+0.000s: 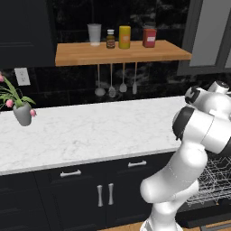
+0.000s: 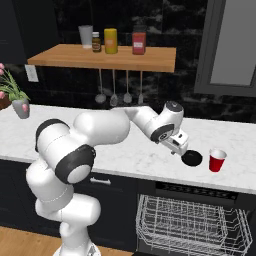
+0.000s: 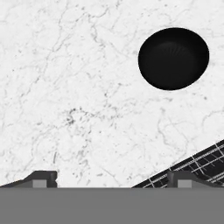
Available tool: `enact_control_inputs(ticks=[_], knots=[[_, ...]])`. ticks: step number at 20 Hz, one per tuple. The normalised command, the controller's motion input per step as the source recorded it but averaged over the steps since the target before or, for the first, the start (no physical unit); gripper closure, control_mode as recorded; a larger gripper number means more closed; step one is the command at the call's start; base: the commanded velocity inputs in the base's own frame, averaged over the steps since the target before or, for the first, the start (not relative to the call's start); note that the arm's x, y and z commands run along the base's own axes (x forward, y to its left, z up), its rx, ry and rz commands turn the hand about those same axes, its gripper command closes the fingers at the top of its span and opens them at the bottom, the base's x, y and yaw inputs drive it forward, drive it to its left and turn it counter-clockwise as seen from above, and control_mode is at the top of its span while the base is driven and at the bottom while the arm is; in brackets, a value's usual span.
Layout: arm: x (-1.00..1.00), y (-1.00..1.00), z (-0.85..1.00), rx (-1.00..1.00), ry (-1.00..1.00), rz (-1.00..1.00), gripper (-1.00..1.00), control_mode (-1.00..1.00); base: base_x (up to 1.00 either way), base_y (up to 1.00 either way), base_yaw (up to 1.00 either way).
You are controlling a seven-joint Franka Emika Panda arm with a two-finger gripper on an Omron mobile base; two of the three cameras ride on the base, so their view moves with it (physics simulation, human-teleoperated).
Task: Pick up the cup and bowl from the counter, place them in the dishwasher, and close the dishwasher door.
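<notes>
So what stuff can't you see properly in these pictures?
- Cup and bowl: in the left base view the robot's own arm covers that part of the counter.
- Dishwasher door: cut off by the bottom edge in the right base view, below the dish rack.
- Labels on the shelf jars: too small to read.
- Bowl's inside: too black to tell in the hand view.

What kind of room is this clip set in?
A rendered home kitchen, by the look of it: a marble counter over dark cabinets, utensils hanging under a wooden shelf, and an open dishwasher with a wire rack.
</notes>
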Motion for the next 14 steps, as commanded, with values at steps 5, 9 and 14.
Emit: enact_control_inputs(ticks=[5,9,14], knots=[[0.0,-0.09,-0.02,-0.05,0.0,0.05,-1.0,-1.0,0.0,0.0,0.0],[0.0,-0.3,0.13,-0.13,0.0,0.22,-1.0,-1.0,0.0,0.0,0.0],[0.32,-0.39,0.0,-0.03,0.14,0.26,-1.0,-1.0,0.0,0.0,0.0]])
